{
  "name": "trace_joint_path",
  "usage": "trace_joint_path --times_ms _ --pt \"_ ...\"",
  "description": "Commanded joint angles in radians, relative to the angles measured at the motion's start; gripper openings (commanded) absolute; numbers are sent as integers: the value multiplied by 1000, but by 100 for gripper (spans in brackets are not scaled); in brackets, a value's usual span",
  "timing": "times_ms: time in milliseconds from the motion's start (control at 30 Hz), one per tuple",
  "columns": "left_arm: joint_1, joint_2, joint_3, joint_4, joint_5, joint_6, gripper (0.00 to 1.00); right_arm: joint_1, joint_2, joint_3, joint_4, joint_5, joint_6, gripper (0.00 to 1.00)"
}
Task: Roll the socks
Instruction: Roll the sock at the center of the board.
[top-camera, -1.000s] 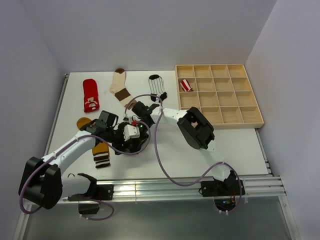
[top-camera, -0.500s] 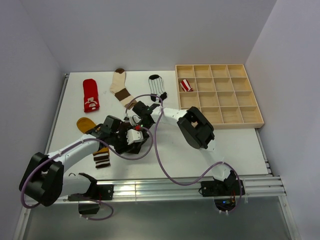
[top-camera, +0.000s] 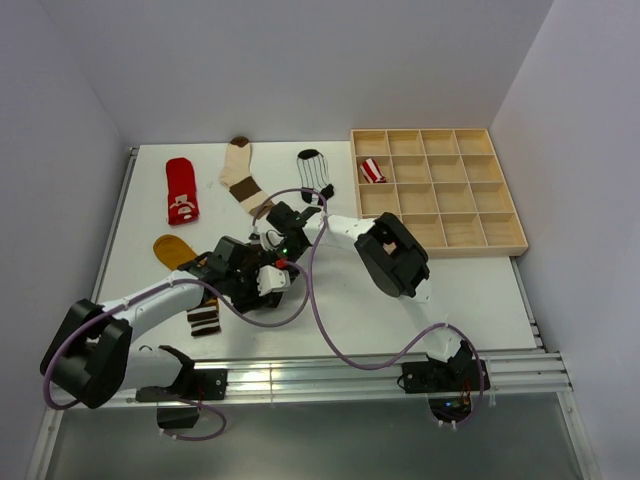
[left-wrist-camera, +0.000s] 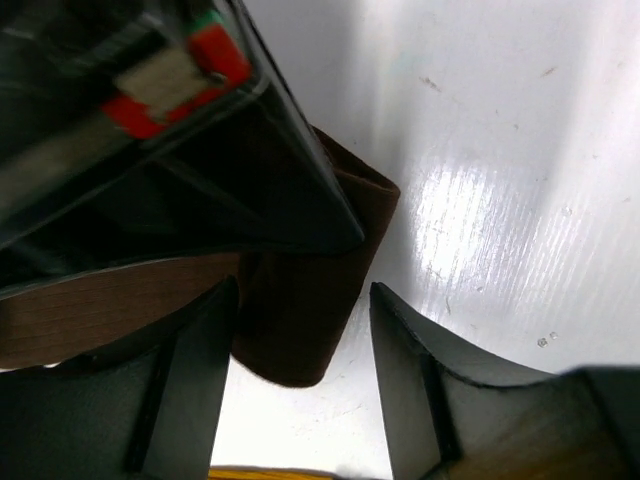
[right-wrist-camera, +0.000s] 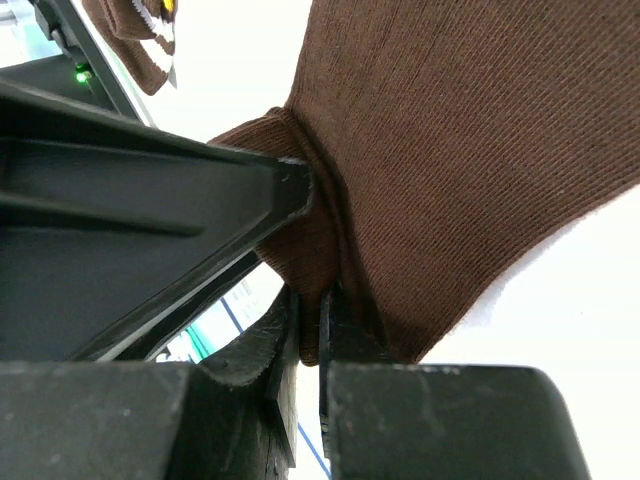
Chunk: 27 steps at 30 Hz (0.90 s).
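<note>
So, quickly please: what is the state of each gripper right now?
Left gripper: open, its fingers on either side of the dark brown sock, at its folded end.
Right gripper: shut on the dark brown sock.

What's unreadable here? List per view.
Top view: dark brown sock hidden under the left gripper and right gripper.
Top view: mustard sock's middle covered by the left arm.
Top view: red-white striped sock in the tray too small to judge its roll.
Right wrist view: black housing blocks the left half.
</note>
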Motion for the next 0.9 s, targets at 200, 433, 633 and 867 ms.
trace_joint_path --times_ms 200,433,633,867 --pt "-5 116 50 17 -7 -61 50 -17 17 -35 21 75 -11 0" --pt "-5 147 74 4 26 -115 22 -17 -1 -50 35 76 15 0" --pt "5 179 85 -33 72 -136 0 -18 -61 -104 99 113 64 21" --pt "90 236 134 -124 187 -109 0 -35 -228 -275 262 237 141 38"
